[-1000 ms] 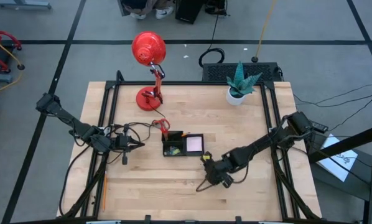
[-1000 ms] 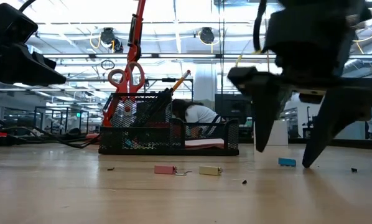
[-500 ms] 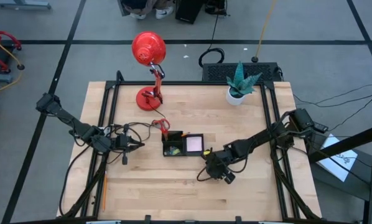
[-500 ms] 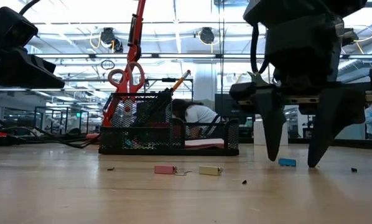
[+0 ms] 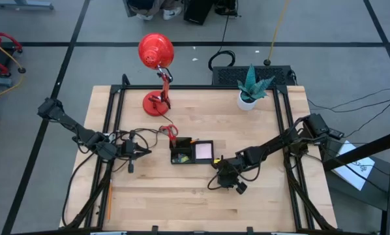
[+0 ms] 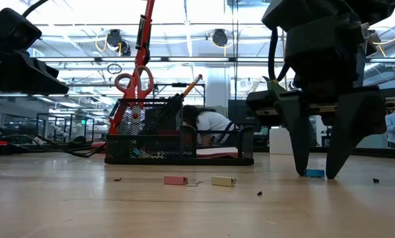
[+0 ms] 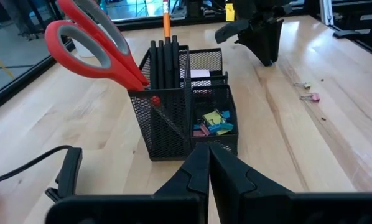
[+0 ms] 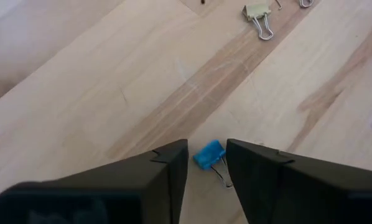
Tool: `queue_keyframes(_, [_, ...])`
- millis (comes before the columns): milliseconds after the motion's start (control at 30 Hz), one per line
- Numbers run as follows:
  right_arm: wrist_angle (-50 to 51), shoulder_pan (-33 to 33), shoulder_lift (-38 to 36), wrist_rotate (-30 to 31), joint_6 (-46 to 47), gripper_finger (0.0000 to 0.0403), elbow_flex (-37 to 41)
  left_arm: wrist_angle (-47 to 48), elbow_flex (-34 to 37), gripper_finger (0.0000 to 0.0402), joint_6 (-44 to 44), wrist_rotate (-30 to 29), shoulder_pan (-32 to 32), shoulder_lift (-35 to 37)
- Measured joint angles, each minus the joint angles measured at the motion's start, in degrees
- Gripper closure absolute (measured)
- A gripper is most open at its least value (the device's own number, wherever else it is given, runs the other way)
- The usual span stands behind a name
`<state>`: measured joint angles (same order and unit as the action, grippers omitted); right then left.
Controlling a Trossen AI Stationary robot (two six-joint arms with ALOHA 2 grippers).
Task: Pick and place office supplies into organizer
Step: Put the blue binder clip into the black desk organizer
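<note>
The black mesh organizer [image 5: 192, 152] [image 6: 178, 145] [image 7: 186, 106] stands mid-table, holding red-handled scissors [image 7: 93, 43], black pens [image 7: 164, 59], an orange pencil [image 6: 191, 86], a pale pad [image 5: 203, 151] and small clips [image 7: 212, 121]. A tiny blue clip [image 8: 209, 154] [image 6: 314, 173] lies flat on the wood. My right gripper [image 5: 224, 177] [image 6: 316, 174] [image 8: 208, 163] is open, pointing down, with one fingertip on either side of that clip. I cannot tell whether they touch it. My left gripper [image 5: 146, 152] [image 7: 206, 168] is shut, left of the organizer, and holds nothing.
A pink clip [image 6: 176, 180] and a yellow-green clip [image 6: 222, 180] [image 8: 257, 12] lie on the wood near the organizer's front. The red desk lamp [image 5: 156, 52] and the potted plant [image 5: 249, 98] stand at the far edge. An orange pencil [image 5: 109, 199] lies at the left edge.
My right gripper has come down and shifted slightly away from the organizer, levelling from a tilted pose until its fingertips reach the table on either side of the blue clip. The gap between its fingers has narrowed in the low view. The clip has moved slightly to the right in that view.
</note>
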<state>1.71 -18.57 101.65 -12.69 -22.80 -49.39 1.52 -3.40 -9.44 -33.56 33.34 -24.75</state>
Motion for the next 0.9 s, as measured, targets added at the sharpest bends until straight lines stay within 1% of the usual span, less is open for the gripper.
queue_keyframes(233, [0.2, -0.2, 0.0, 0.4, 0.3, 0.0320, 0.0, 0.0, 0.0, 0.0382, -0.1, 0.0, 0.0, 0.0])
queue_keyframes(500, [0.0, -0.3, 0.0, 0.4, 0.6, 0.0365, 0.0, 0.0, 0.0, 0.0382, -0.1, 0.0, 0.0, 0.0])
queue_keyframes(767, [-0.4, -0.3, 0.1, 1.0, 1.3, 0.0375, -0.1, 0.0, 0.0, 0.0382, -0.9, 0.0, 0.0, 0.0])
queue_keyframes(900, [0.9, -1.0, 0.1, 2.3, 0.8, 0.0379, -1.9, 0.0, 0.0, 0.0382, -1.1, 0.0, 0.0, 0.0])
